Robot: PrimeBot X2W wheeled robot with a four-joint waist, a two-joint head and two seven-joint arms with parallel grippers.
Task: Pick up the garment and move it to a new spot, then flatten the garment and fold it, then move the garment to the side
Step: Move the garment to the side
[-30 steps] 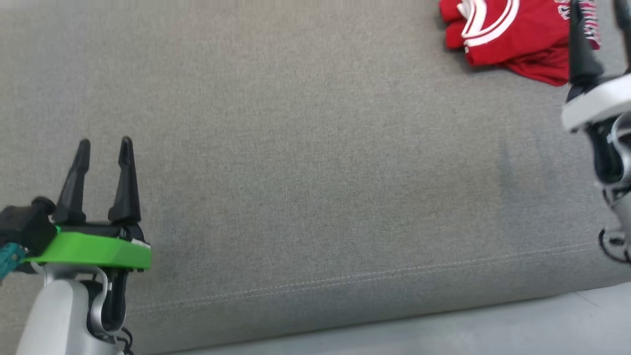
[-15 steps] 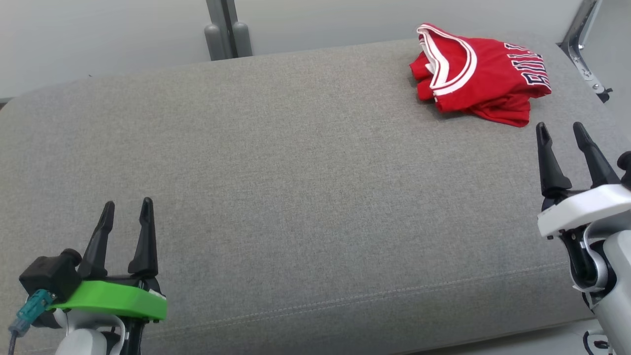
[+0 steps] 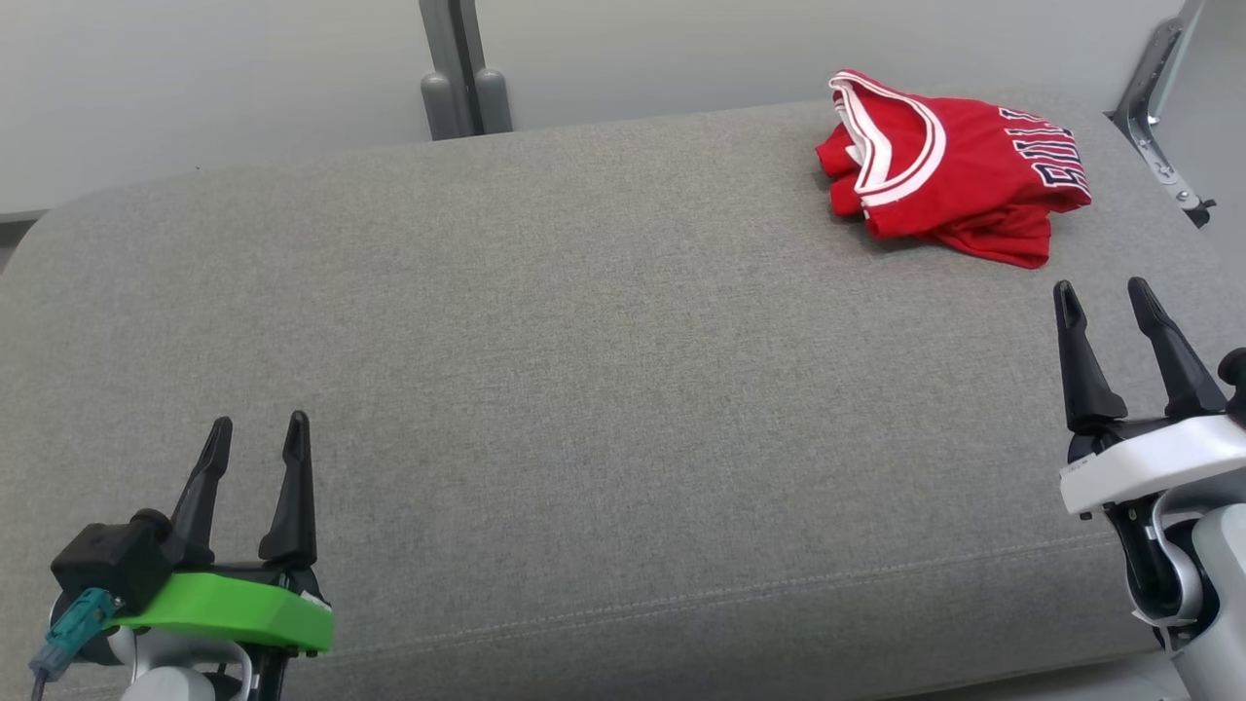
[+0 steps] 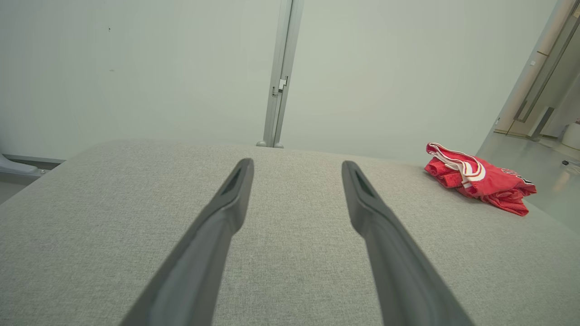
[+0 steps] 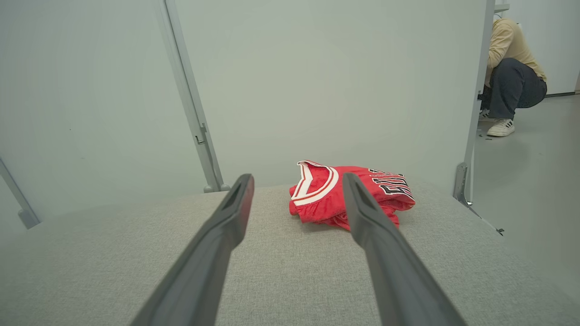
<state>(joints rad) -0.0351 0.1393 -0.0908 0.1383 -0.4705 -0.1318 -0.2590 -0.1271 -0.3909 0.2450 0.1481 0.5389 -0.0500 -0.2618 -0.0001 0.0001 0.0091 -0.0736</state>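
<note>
Since the grey woven cushion (image 3: 584, 341) is broad, flat and soft-edged with a stitched seam at the near side, there's working room mid-surface. The red jersey (image 3: 949, 166), a slick knit with a white-banded neckline and dark lettering, lies as a compact bundle at 1 o'clock by the far right edge. That fits either folded-and-set-aside or waiting for pickup. Left gripper (image 3: 255, 421) at 7 o'clock and right gripper (image 3: 1100, 285) at 4 o'clock are both spread and holding nothing.

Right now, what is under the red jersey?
The red jersey lies bunched on the grey cushion, near its far right corner. Whatever may sit between its folds or beneath it is covered, so I cannot tell.
</note>
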